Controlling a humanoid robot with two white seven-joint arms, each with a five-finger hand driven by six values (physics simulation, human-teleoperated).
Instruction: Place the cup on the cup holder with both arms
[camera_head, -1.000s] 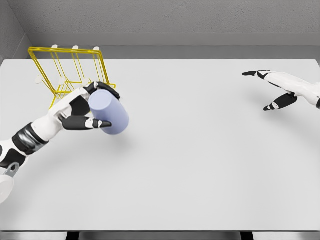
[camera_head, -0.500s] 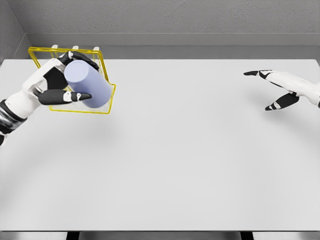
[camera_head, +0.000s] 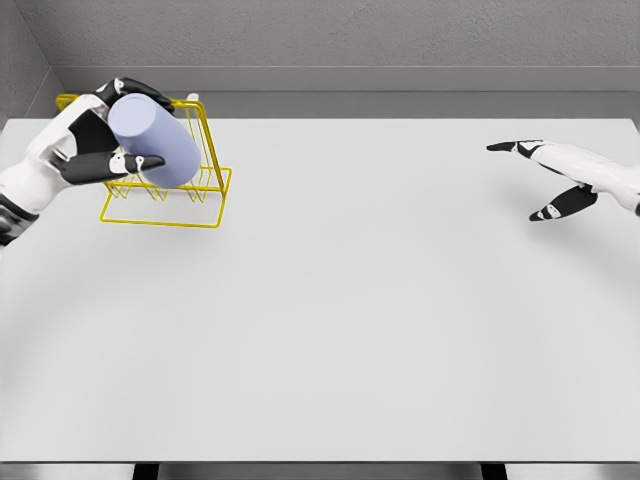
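A pale lilac cup (camera_head: 155, 142) hangs tilted in the air at the far left, its closed end facing me. My left hand (camera_head: 112, 128) is shut on it, dark thumb across the front and fingers over the top. Right behind and below the cup stands the yellow wire cup holder (camera_head: 190, 196), its upper pegs partly hidden by cup and hand. My right hand (camera_head: 545, 180) hovers open over the table's far right, fingers spread and holding nothing.
The white table (camera_head: 350, 300) fills the view, bounded by a grey back wall (camera_head: 330, 40) and a grey side wall at the far left beside the holder.
My left hand has carried the cup up and to the left, from in front of the holder to over its upper pegs. The right hand has barely moved.
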